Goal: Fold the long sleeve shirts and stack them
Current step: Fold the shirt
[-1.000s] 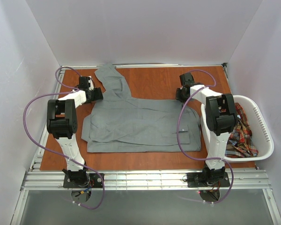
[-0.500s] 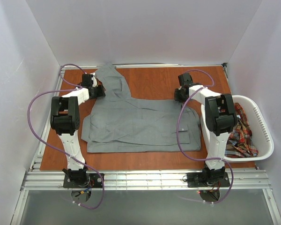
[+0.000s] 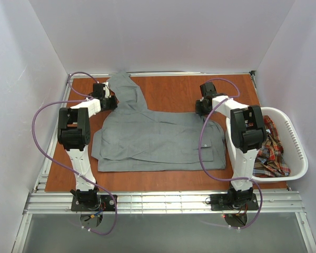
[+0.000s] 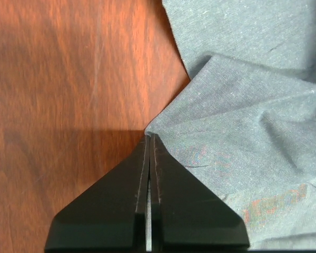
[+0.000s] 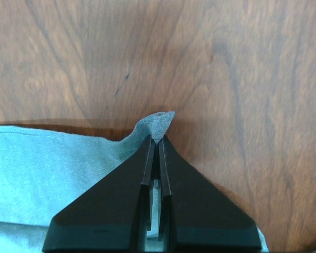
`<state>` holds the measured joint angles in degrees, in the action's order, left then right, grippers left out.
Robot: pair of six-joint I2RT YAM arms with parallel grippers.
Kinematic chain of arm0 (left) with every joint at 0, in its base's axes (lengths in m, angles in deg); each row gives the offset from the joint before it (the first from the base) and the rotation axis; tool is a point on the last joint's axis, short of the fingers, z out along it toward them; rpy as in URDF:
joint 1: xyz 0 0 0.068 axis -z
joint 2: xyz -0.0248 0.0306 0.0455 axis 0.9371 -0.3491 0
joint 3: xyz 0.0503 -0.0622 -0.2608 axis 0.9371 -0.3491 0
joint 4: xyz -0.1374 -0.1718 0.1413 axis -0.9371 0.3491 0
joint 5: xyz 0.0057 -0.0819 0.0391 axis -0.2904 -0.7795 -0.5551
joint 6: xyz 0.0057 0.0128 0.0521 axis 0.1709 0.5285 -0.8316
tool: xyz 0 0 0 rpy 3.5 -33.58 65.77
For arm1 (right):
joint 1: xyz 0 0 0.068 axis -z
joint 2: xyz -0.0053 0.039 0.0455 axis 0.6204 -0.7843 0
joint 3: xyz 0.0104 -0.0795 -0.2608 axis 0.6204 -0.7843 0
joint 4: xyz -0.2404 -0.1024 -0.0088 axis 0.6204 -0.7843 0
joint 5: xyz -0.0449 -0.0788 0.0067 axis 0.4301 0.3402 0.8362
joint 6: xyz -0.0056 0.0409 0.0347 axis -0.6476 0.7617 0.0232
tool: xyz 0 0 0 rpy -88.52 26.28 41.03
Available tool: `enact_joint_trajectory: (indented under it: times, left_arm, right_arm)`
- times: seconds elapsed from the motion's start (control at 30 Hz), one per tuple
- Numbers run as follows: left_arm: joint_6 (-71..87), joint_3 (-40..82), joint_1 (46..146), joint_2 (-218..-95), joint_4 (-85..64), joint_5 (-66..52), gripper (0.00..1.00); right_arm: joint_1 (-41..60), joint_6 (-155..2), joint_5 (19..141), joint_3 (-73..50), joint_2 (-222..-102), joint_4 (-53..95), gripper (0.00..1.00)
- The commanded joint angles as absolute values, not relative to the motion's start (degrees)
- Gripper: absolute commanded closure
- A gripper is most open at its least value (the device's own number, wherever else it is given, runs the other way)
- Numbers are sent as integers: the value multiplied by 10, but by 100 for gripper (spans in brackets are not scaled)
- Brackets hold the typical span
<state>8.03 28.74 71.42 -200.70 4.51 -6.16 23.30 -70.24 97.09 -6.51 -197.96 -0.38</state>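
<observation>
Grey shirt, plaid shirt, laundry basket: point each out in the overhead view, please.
grey shirt (image 3: 158, 139), top external view, middle of its spread-out body.
plaid shirt (image 3: 274, 150), top external view, bunched cloth inside the laundry basket.
laundry basket (image 3: 300, 147), top external view, its white right-hand rim.

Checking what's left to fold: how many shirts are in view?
2: a grey shirt spread on the table, a plaid shirt crumpled in the basket; more could hide beneath it.
</observation>
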Motion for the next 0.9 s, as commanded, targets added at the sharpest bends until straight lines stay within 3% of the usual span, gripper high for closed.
enact_joint_trajectory:
  times: [0.0,0.33,0.87]
  left_arm:
    - [72,280,717,-1976,64,-86,100]
    - [74,222,717,-1864,53,-57,100]
    - [97,79,717,-1693,43,33,100]
  right_arm:
    - [223,-708,933,-72,-1973,-57,98]
    - [223,-700,915,-69,-1908,-56,99]
    - [234,-644,923,-213,-1771,0,99]
